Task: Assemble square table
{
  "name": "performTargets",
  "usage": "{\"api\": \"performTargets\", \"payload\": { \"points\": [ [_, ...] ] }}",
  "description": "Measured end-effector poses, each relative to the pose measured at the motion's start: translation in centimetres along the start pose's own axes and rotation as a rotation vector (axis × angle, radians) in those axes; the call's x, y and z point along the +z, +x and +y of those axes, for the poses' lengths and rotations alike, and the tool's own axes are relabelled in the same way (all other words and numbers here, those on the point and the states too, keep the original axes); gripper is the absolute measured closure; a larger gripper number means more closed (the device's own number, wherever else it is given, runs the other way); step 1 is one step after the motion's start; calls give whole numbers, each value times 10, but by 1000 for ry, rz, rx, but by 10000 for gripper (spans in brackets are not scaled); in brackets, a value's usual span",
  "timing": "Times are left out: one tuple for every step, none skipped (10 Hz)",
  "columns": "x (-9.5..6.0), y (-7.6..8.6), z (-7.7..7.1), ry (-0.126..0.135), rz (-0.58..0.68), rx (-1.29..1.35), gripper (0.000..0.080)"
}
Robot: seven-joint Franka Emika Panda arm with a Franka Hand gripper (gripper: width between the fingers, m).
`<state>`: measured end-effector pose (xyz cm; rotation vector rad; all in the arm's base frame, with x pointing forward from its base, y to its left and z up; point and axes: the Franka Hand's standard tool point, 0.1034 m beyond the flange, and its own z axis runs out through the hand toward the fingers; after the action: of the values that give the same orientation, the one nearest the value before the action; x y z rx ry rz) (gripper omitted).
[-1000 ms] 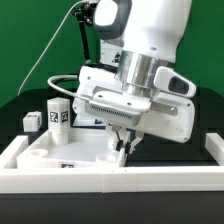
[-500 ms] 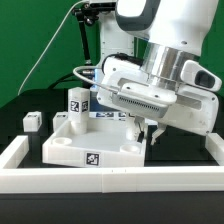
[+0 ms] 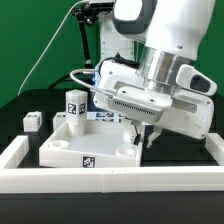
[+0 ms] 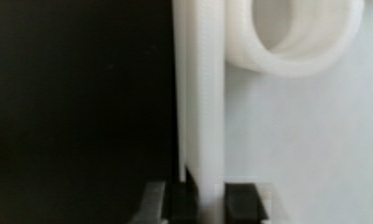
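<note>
The square table slab [image 3: 90, 140] is lying on the dark surface [image 3: 14, 108], just inside the low white border wall [image 3: 110, 182] that is running across the front of the exterior view, with one black-and-white tag facing the camera on its near edge and round sockets showing in its near corners. The claw [image 3: 148, 138] is clenching the slab's raised edge on the exterior view's right. In the wrist view that edge is appearing as a narrow white strip running straight between the two dark fingertips [image 4: 160, 200], which are pressing against it from both sides, and the claw [image 4: 202, 200] is gripping it near a ringed corner socket [image 4: 307, 45]. Whether the slab is resting flat or being tipped slightly is not something the pictures are settling. In the slab's far corner on the exterior view's left, a taller leg [image 3: 72, 103] is standing upright with its tag facing forward, and further toward that side a smaller leg [image 3: 32, 120] is sitting alone on the surface, well apart from the claw. The white arm is leaning in from above, covering only the slab's far right corner.
</note>
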<state>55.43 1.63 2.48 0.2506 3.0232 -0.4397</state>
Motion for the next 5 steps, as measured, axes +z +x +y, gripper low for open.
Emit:
{"api": "performTargets", "payload": {
  "points": [
    [0,1,1,-1,1,-1,742],
    [1,1,0,0,2,0,742],
    [0,2,3,-1,2,2,742],
    [-1,4,9,-4,3,4,742],
    [-3,6,17,-8,3,0,742]
  ]
}}
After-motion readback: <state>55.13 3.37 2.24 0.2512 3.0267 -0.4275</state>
